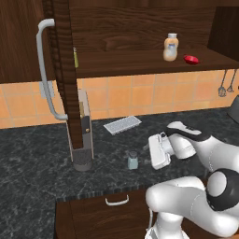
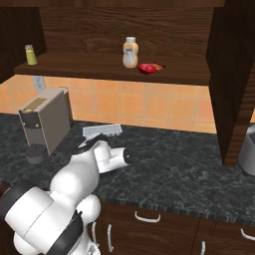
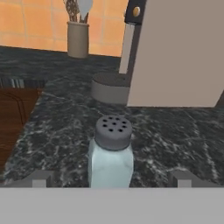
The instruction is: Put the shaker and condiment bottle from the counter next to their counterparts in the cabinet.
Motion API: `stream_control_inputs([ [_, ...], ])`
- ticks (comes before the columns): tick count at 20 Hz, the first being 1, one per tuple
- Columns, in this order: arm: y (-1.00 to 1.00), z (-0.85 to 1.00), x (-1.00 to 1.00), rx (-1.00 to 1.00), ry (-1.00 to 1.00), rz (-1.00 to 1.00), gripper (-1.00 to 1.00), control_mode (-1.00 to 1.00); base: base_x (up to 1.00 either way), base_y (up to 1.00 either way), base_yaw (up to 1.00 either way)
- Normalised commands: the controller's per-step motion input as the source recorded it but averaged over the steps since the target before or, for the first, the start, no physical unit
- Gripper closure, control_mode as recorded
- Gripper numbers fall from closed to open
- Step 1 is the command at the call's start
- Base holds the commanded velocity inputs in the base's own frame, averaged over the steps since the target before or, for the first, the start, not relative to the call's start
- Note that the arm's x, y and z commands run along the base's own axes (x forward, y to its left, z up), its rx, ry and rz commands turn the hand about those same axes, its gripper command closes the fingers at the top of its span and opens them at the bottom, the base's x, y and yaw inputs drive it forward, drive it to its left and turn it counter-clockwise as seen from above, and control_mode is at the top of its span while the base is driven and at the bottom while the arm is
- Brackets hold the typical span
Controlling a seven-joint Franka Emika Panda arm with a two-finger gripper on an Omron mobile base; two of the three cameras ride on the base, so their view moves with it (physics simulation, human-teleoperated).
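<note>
here the gripper [image 3: 111,181] is wide open, the fingertips just short of the shaker [image 3: 111,157], not touching it. the shaker stands upright on the counter [image 1: 37,182] near the front edge, beside the coffee machine [image 1: 81,135]. up in the cabinet [image 1: 140,42], the red bottle [image 1: 191,59] lies just beside the tan bottle [image 1: 171,47].

Pale blue-green shaker [image 3: 110,159] with grey cap, on grey-veined black counter [image 3: 175,135]

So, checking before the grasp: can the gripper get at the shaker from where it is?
Probably yes: the shaker stands upright just ahead of the open gripper fingertips, with bare counter around it.
</note>
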Motion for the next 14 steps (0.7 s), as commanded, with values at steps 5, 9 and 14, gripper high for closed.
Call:
stream_control_inputs([
  [5, -0.04, -0.05, 0.00, 0.00, 0.00, 0.00, -1.00, -1.00, 0.00, 0.00, 0.00],
  [9, 0.00, -0.01, 0.00, 0.01, 0.00, 0.00, -1.00, -1.00, 0.00, 0.00, 0.00],
  [14, 0.06, -0.23, 0.00, 0.03, 0.00, 0.12, -1.00, -1.00, 0.00, 0.00, 0.00],
])
